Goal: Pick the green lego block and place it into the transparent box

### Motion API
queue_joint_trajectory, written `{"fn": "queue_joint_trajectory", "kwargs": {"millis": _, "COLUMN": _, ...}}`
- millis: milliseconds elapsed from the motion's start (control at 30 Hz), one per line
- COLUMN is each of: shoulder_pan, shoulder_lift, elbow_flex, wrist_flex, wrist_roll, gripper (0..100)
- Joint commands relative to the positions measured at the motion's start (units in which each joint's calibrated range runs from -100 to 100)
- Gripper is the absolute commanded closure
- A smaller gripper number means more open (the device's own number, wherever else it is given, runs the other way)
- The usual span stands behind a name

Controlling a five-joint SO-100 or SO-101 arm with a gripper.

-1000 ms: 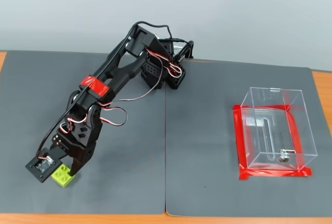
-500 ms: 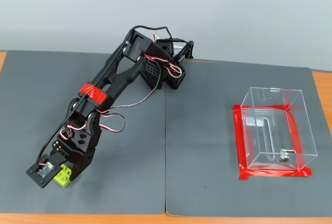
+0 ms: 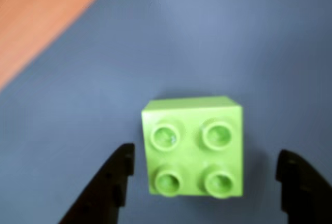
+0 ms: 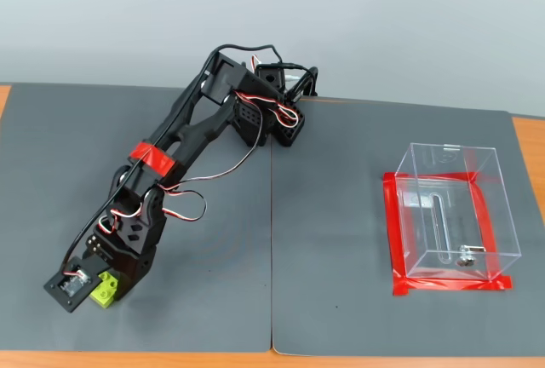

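Green lego block (image 3: pixel 193 147) between open pincer (image 3: pixel 207 182) fingers.

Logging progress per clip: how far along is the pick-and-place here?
Approach looks done: the gripper is open, fingers on either side of the green lego block, which sits on the mat. No grasp yet. Left: close, lift, carry to the empty transparent box.

In the wrist view the black two-finger pincer (image 3: pixel 205 182) stands spread, with a strip of bare grey mat on each side between its fingers and the small lime-green studded plastic brick (image 3: pixel 193 147). In the fixed view the dark grey mat on the desk (image 4: pixel 332 215) lies bare between the arm and the clear plastic open-topped box (image 4: pixel 451 210) edged with red tape (image 4: pixel 397 240), well apart.
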Motion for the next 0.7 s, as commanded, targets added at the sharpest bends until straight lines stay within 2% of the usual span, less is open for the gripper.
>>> {"fn": "queue_joint_trajectory", "kwargs": {"millis": 0, "shoulder_pan": 0.2, "shoulder_lift": -0.6, "elbow_flex": -1.0, "wrist_flex": -0.7, "wrist_roll": -0.1, "gripper": 69}}
{"fn": "queue_joint_trajectory", "kwargs": {"millis": 667, "shoulder_pan": 1.1, "shoulder_lift": -0.1, "elbow_flex": -1.5, "wrist_flex": -0.6, "wrist_roll": -0.4, "gripper": 70}}
